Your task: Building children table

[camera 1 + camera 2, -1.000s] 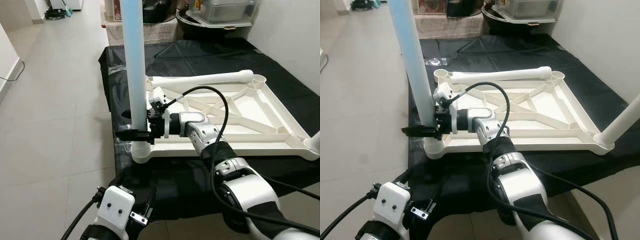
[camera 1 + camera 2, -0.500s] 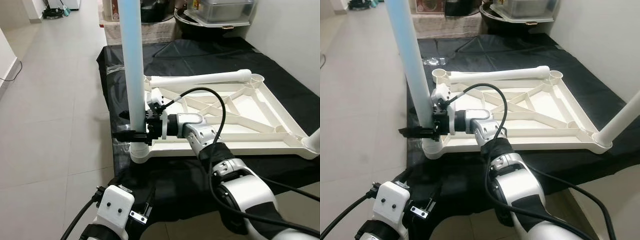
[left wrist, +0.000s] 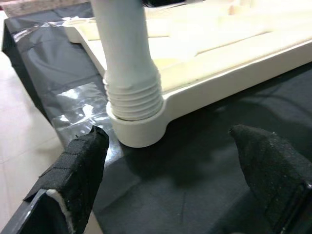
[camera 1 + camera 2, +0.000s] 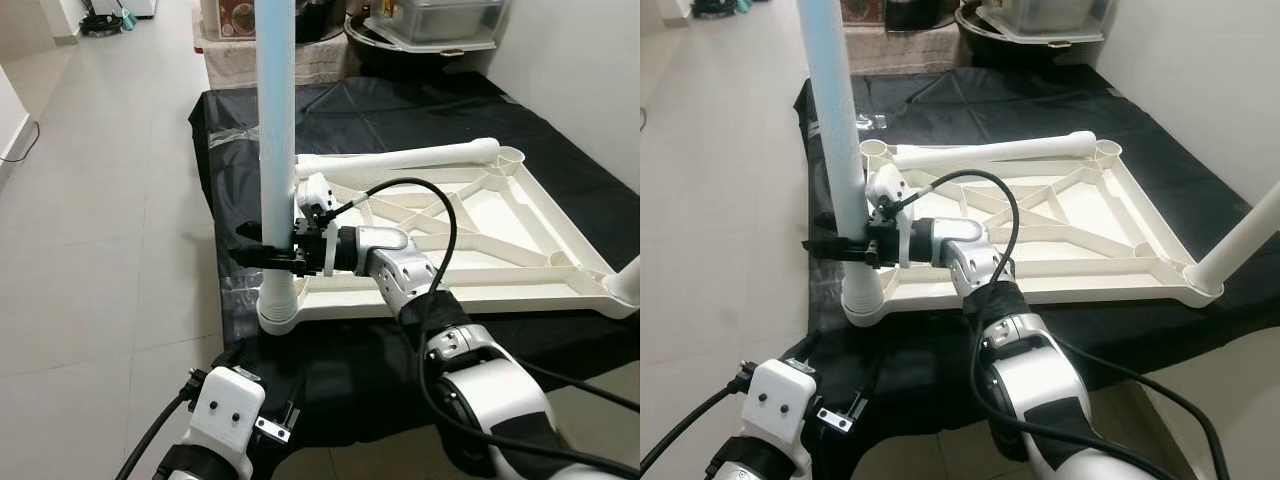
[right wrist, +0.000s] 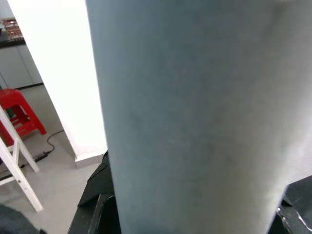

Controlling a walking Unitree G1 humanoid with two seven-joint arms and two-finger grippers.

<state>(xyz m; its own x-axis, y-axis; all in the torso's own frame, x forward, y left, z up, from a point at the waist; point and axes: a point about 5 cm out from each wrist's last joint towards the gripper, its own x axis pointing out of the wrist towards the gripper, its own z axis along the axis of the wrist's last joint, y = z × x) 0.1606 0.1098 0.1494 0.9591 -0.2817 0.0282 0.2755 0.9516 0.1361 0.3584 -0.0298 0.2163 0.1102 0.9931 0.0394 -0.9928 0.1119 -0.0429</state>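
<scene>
A white table top point(image 4: 480, 293) lies upside down on a black sheet point(image 4: 380, 110). A pale blue-white leg point(image 4: 276, 150) stands upright in its near-left corner socket point(image 4: 277, 315). The leg's threads point(image 3: 132, 100) show just above the socket. My right gripper point(image 4: 262, 257) is shut on this leg a little above the socket, and the leg point(image 5: 195, 117) is very close in the right wrist view. My left gripper point(image 3: 180, 165) hangs open low in front of that corner, with its fingers point(image 3: 80, 168) wide apart and holding nothing. A second leg point(image 4: 400, 158) lies across the far edge of the table top. A third leg point(image 4: 1245, 240) stands in the near-right corner.
Tiled floor point(image 4: 100, 200) stretches to the left of the sheet. Pots and a clear lidded box point(image 4: 440, 20) stand at the back. A white wall point(image 4: 590, 60) runs along the right. My right arm's black cable point(image 4: 440, 210) loops over the table top.
The held leg now stands straighter in its socket. My right gripper sits at the same height above the socket. The view has shifted a little.
</scene>
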